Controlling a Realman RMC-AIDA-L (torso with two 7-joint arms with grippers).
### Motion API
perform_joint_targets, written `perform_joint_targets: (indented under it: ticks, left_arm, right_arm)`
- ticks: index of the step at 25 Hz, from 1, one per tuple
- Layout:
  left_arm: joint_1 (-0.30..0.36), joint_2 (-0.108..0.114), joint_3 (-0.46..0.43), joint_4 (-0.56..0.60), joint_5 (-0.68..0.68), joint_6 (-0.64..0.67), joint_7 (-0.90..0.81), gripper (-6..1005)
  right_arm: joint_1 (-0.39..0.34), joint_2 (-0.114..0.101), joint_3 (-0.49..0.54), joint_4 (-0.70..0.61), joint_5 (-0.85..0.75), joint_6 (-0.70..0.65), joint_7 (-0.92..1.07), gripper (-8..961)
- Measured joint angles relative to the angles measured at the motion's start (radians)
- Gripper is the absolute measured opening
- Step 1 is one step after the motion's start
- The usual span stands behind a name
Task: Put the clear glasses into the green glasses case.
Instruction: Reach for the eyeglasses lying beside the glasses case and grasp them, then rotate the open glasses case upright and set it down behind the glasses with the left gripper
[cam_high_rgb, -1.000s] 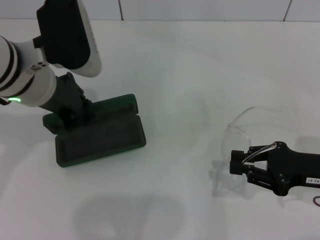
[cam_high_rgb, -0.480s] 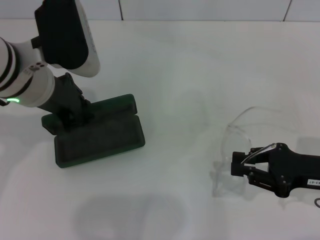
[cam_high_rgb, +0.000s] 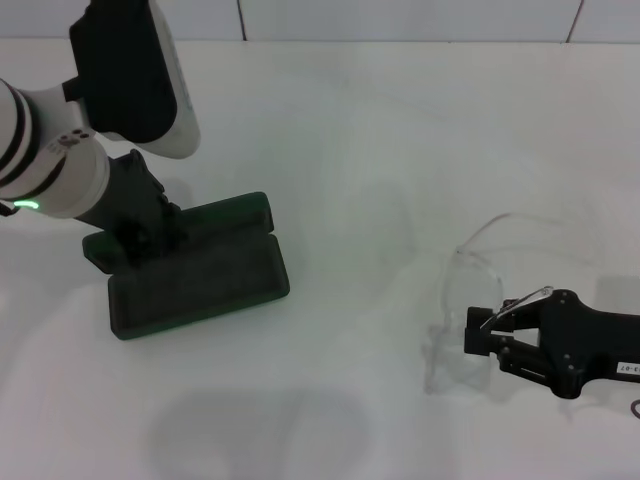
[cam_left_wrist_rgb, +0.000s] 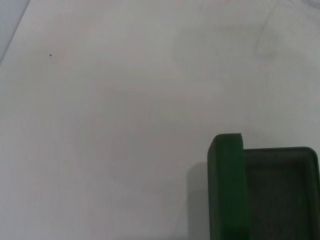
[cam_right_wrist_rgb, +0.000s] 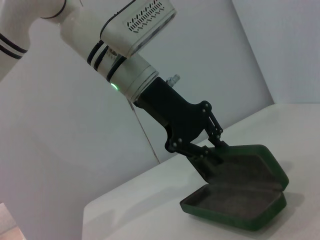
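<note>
**Head view: case held open at the left, glasses near the right edge**

Head view shows the green glasses case (cam_high_rgb: 195, 262) lying open on the white desk (cam_high_rgb: 350, 130) toward its left edge, lid tilted up at an angle, dark lining up. The left end effector (cam_high_rgb: 140, 238) presses down on the lid's far left part; its fingertips are hidden against the dark lid, and the right wrist view shows its fingers (cam_right_wrist_rgb: 212, 155) drawn together, clamped on the lid's edge. The left wrist view catches only one corner of the case (cam_left_wrist_rgb: 260, 190), cut off by the frame.

The clear glasses (cam_high_rgb: 475, 290) sit toward the desk's right edge, well apart from the case. They are hard to make out against the white surface; only faint outlines of a lens and one thin arm show. The right end effector (cam_high_rgb: 475, 330) lies low at the near lens, fingers narrowly parted around the frame, though actual contact cannot be told.
</note>
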Motion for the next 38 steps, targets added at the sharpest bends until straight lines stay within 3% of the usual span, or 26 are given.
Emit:
perform_joint_targets:
  ticks: [5, 8, 24, 29, 34, 38]
  left_arm:
    - [0.001, 0.0, 0.0, 0.001, 0.0, 0.0, -0.001, 195]
    - [0.001, -0.001, 0.0, 0.001, 0.0, 0.0, -0.001, 194]
    - [0.004, -0.002, -0.005, 0.002, -0.004, 0.0, 0.001, 194]
    - [-0.001, -0.002, -0.006, 0.012, -0.007, 0.0, 0.003, 194]
    - [-0.019, -0.002, 0.006, 0.036, -0.01, -0.001, -0.003, 194]
    - [-0.061, -0.004, 0.057, 0.042, -0.012, -0.005, -0.04, 194]
  right_arm:
    - [-0.012, 0.0, -0.001, -0.005, 0.0, 0.0, 0.0, 227]
    - [-0.012, 0.0, 0.002, -0.005, 0.0, 0.0, -0.004, 120]
    - [-0.038, -0.002, 0.025, -0.036, 0.037, -0.056, -0.009, 14]
    - [-0.091, -0.012, 0.108, -0.114, 0.041, -0.129, 0.03, 15]
    - [-0.183, -0.031, 0.268, -0.226, 0.039, -0.248, 0.063, 16]
    - [-0.259, -0.03, 0.375, -0.35, 0.033, -0.309, 0.103, 17]
